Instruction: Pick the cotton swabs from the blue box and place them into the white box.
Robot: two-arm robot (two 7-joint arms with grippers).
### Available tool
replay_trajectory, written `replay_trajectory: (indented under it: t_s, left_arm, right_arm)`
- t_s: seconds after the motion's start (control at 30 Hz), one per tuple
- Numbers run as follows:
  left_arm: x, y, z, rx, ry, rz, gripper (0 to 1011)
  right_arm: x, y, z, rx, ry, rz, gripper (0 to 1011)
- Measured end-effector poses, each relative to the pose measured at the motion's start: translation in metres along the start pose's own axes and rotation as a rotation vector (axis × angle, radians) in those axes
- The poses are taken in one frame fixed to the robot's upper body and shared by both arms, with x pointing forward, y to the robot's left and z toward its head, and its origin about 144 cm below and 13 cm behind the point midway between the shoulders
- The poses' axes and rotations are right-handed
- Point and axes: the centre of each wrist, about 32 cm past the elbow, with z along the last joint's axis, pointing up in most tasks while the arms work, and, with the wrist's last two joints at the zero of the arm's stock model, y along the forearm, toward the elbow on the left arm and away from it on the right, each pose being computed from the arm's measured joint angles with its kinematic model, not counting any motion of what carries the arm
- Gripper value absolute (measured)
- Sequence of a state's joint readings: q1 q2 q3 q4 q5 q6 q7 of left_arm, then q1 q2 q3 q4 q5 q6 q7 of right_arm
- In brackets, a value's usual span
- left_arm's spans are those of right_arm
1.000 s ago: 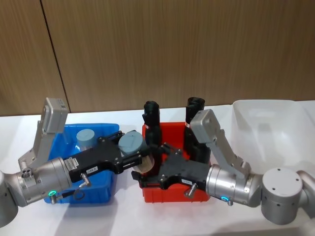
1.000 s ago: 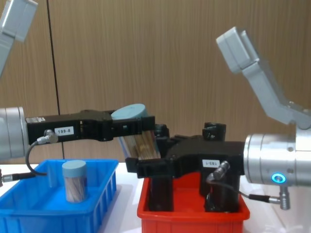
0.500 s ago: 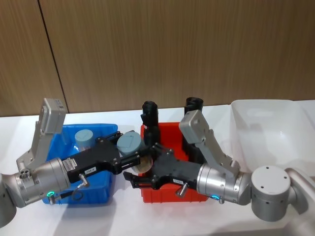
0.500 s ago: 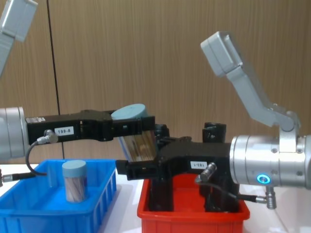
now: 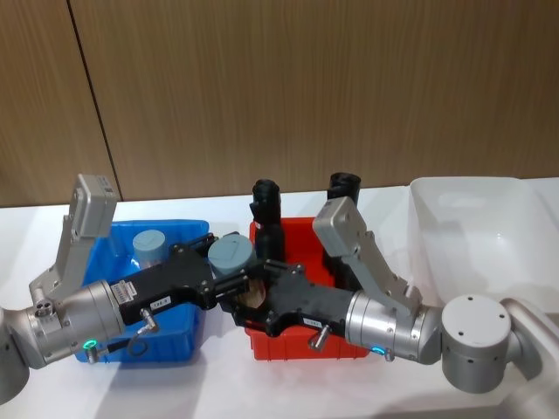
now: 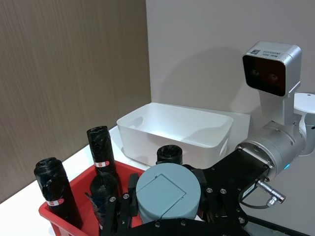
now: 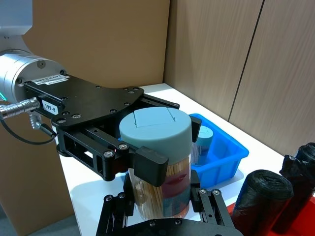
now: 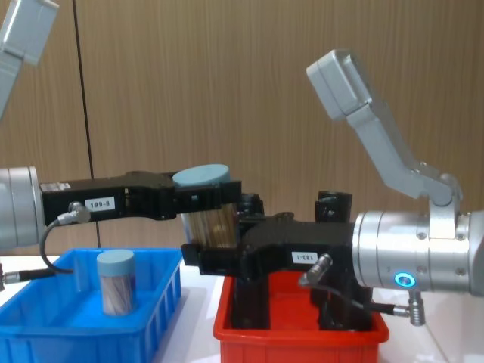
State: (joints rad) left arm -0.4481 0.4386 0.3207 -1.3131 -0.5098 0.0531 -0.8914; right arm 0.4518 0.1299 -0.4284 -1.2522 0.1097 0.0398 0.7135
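Left hand closed, right hand adjacent.

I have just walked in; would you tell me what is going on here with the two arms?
The left gripper holds one tub of cotton swabs by its lid, raised above where the blue box meets the red bin. The right gripper sits at the tub's lower half, apparently for a handover toward the white box on the robot's right. A second tub stands in the blue box.
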Motion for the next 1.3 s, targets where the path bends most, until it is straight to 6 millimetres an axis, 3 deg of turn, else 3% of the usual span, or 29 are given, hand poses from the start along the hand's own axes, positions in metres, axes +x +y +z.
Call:
replay_trajectory:
  t_s: [0.4,0.53,0.73,0.77,1.3]
  left_arm:
    - [0.0,0.0,0.0,-0.001,0.0,0.0,672]
    - [0.0,0.0,0.0,0.0,0.0,0.001,818]
    - [0.0,0.0,0.0,0.0,0.0,0.001,924]
    - [0.0,0.0,0.0,0.0,0.0,0.001,999]
    - [0.0,0.0,0.0,0.0,0.0,0.0,1004]
  right_arm:
    - [-0.002,-0.001,0.002,0.005,-0.01,0.005,622]
    - [-0.003,-0.002,0.002,0.007,-0.012,0.008,621]
    - [-0.004,-0.003,0.003,0.012,-0.011,0.01,621]
    - [-0.004,-0.003,0.003,0.013,-0.012,0.01,621]
    - [0.003,-0.024,0.0,0.021,-0.002,-0.048,621]
